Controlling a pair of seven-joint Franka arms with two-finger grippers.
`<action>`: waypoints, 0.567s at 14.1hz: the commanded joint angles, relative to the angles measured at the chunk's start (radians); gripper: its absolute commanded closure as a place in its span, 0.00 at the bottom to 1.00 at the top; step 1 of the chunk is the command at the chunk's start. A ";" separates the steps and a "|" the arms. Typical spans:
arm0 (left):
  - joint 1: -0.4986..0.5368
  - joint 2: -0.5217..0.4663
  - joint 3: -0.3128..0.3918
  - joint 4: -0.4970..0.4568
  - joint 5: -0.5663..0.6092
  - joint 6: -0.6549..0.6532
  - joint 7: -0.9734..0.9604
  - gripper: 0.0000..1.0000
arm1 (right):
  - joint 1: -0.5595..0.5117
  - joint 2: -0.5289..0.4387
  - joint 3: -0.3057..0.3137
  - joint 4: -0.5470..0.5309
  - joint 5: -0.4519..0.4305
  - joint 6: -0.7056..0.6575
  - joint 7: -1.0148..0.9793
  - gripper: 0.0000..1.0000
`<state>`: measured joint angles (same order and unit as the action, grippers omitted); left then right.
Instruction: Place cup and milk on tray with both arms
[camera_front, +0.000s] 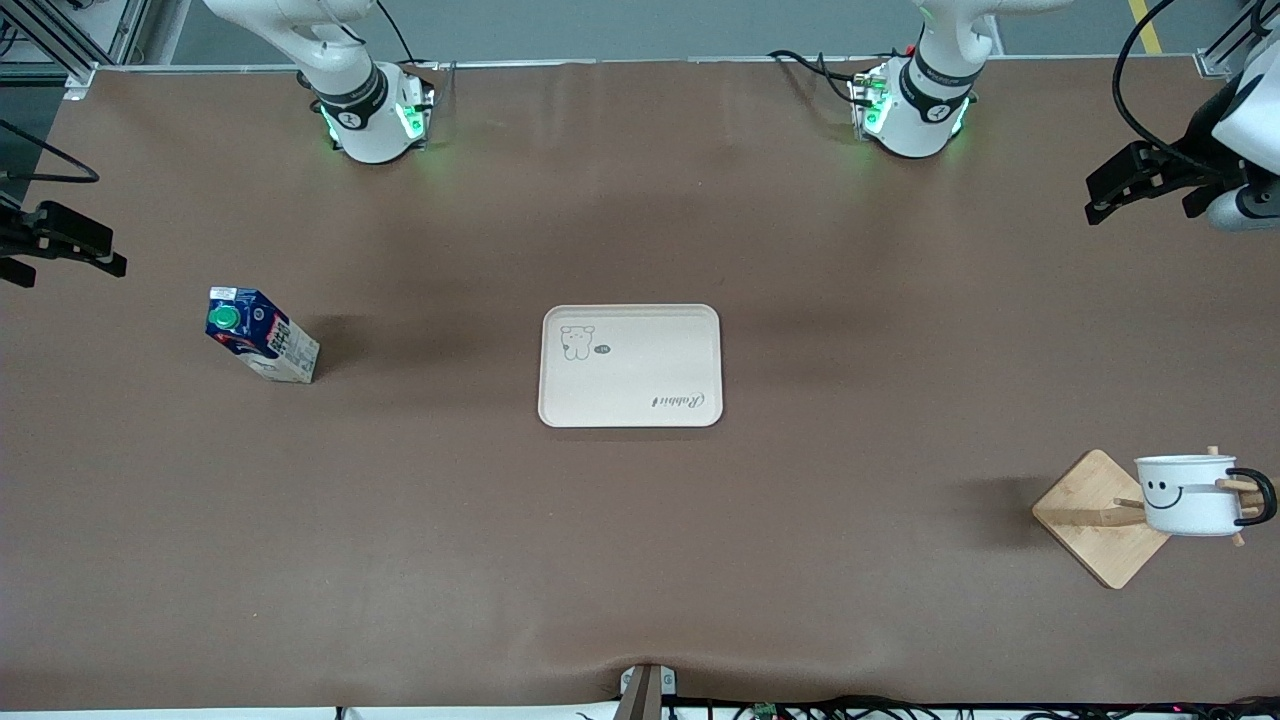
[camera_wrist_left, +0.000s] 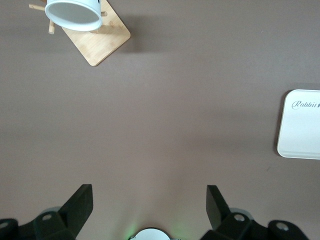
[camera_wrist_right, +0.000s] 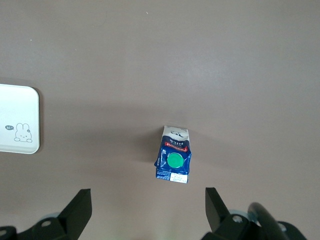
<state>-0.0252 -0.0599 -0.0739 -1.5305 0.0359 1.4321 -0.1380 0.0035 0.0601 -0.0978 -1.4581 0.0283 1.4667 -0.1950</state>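
The cream tray (camera_front: 630, 365) lies flat at the table's middle, with nothing on it. The dark blue milk (camera_front: 262, 335) with its green cap stands beside the tray, toward the right arm's end. The white smiley cup (camera_front: 1190, 495) hangs by its handle on a wooden stand (camera_front: 1085, 520), toward the left arm's end and nearer the front camera. My left gripper (camera_front: 1100, 195) hangs open in the air at that end; its wrist view shows the open gripper (camera_wrist_left: 148, 197), the cup (camera_wrist_left: 74, 14) and the tray (camera_wrist_left: 302, 125). My right gripper (camera_front: 70, 258) is open; its wrist view shows that gripper (camera_wrist_right: 148, 200), the milk (camera_wrist_right: 173, 160) and the tray (camera_wrist_right: 17, 120).
Brown cloth covers the whole table. The stand's diamond-shaped wooden base (camera_wrist_left: 100, 37) sits under the cup, with pegs sticking out. The two arm bases (camera_front: 375, 120) (camera_front: 915, 110) glow green along the table edge farthest from the front camera.
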 joint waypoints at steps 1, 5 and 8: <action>0.002 0.025 0.009 0.023 -0.007 0.007 -0.002 0.00 | -0.011 0.018 0.009 0.028 0.004 -0.017 -0.006 0.00; 0.045 0.051 0.014 -0.025 0.007 0.144 -0.005 0.00 | -0.008 0.024 0.009 0.028 0.004 -0.019 -0.004 0.00; 0.096 0.052 0.014 -0.115 0.009 0.318 -0.005 0.00 | -0.005 0.036 0.010 0.028 0.007 -0.017 -0.004 0.00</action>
<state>0.0496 0.0059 -0.0597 -1.5822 0.0373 1.6576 -0.1428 0.0038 0.0760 -0.0947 -1.4580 0.0289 1.4655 -0.1950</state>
